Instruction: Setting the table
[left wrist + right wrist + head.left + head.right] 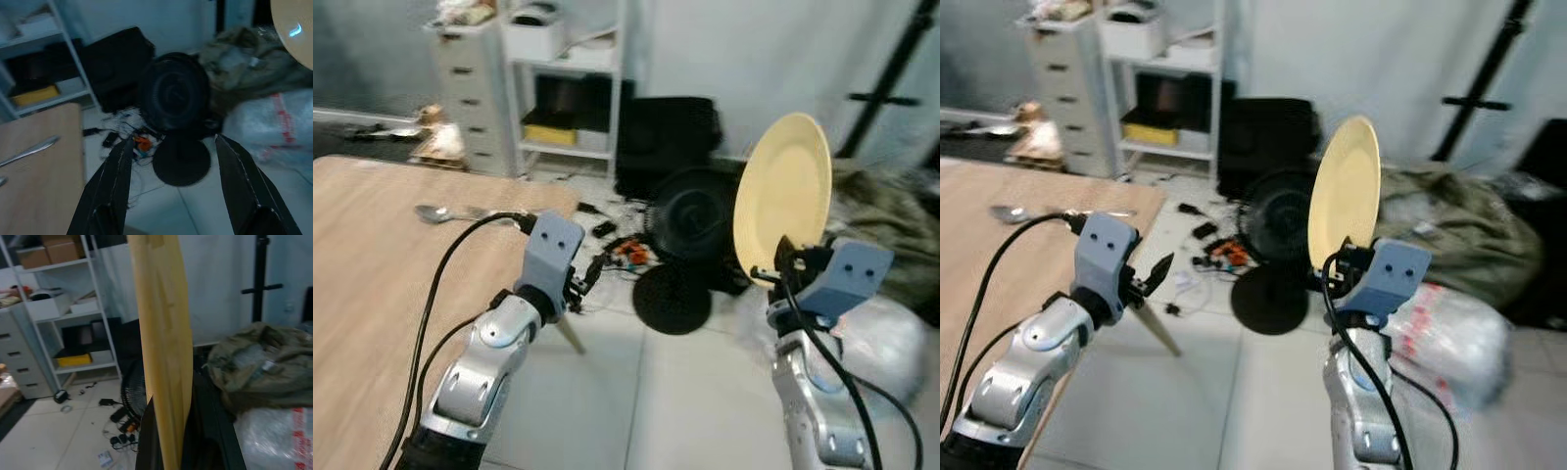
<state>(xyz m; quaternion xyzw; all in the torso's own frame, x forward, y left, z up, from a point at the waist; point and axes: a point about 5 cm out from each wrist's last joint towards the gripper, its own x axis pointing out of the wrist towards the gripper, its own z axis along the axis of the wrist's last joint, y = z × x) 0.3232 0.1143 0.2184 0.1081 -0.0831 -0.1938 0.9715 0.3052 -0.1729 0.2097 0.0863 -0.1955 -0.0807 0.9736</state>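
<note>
yellow plate (783, 196) upright in right fingers (146, 440); left fingers (110, 181) wide beside wooden table (372, 264) (spoon (445, 212) on it).

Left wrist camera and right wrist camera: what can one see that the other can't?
The left wrist view alone has the wooden table with a spoon lying on it, seen to the left of the left tool's open fingers. The right wrist view alone has the yellow plate edge-on and upright, clamped in the right tool, plus a grey drawer unit. Both share the black fan on the floor, the white shelf and the olive bag.
</note>
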